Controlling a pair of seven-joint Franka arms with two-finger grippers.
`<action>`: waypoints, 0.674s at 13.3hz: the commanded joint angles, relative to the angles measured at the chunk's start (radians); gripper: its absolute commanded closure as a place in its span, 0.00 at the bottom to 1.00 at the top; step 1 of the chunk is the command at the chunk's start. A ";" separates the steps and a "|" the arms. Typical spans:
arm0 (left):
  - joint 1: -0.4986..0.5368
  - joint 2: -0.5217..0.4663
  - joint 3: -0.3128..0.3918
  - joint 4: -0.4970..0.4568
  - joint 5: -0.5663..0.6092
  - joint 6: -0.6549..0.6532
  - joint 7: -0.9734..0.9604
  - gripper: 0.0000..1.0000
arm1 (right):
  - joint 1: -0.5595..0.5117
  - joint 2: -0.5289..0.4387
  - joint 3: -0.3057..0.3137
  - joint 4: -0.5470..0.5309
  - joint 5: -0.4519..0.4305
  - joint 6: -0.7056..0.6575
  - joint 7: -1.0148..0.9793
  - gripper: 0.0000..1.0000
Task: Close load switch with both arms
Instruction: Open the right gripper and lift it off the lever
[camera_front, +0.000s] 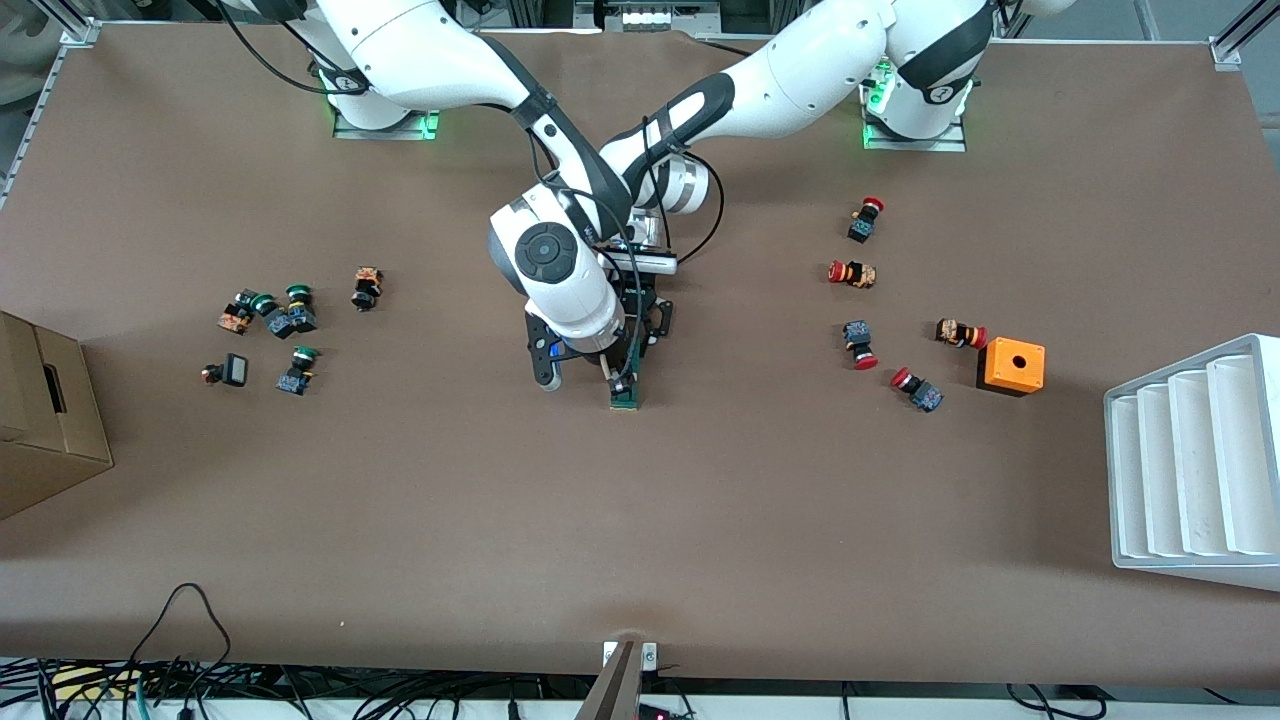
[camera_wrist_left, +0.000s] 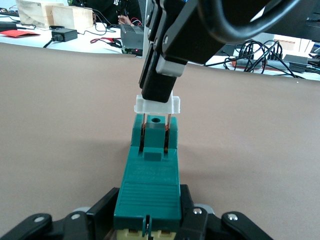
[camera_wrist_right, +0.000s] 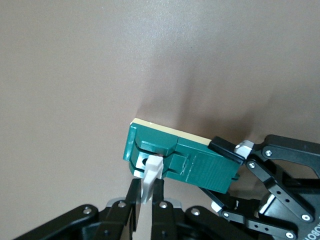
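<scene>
The load switch (camera_front: 626, 397), a narrow dark-green block, is held up off the brown table near its middle. My left gripper (camera_front: 641, 340) is shut on the block's one end; in the left wrist view the green body (camera_wrist_left: 150, 185) sits between its fingers (camera_wrist_left: 107, 202). My right gripper (camera_front: 616, 380) is shut on the white sliding piece (camera_wrist_left: 157, 105) at the block's other end, the end nearer the front camera. The right wrist view shows that white piece (camera_wrist_right: 150, 172) pinched between my right gripper's fingers (camera_wrist_right: 134, 200), standing up from the green body (camera_wrist_right: 190, 162). Two thin metal blades run from the white piece down into the block.
Several red-capped push-buttons (camera_front: 853, 273) and an orange box with a round hole (camera_front: 1010, 366) lie toward the left arm's end. A white ribbed rack (camera_front: 1190, 460) stands at that end's edge. Green-capped push-buttons (camera_front: 290, 320) and a cardboard box (camera_front: 45, 410) are toward the right arm's end.
</scene>
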 joint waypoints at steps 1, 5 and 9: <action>0.001 0.011 0.010 0.049 0.004 0.011 -0.013 0.53 | -0.038 0.075 -0.002 0.090 -0.016 0.021 -0.016 0.87; 0.001 0.014 0.010 0.049 0.004 0.011 -0.013 0.53 | -0.048 0.098 -0.002 0.114 -0.016 0.021 -0.016 0.85; 0.003 0.014 0.010 0.049 0.004 0.011 -0.013 0.53 | -0.058 0.122 -0.002 0.142 -0.016 0.021 -0.018 0.79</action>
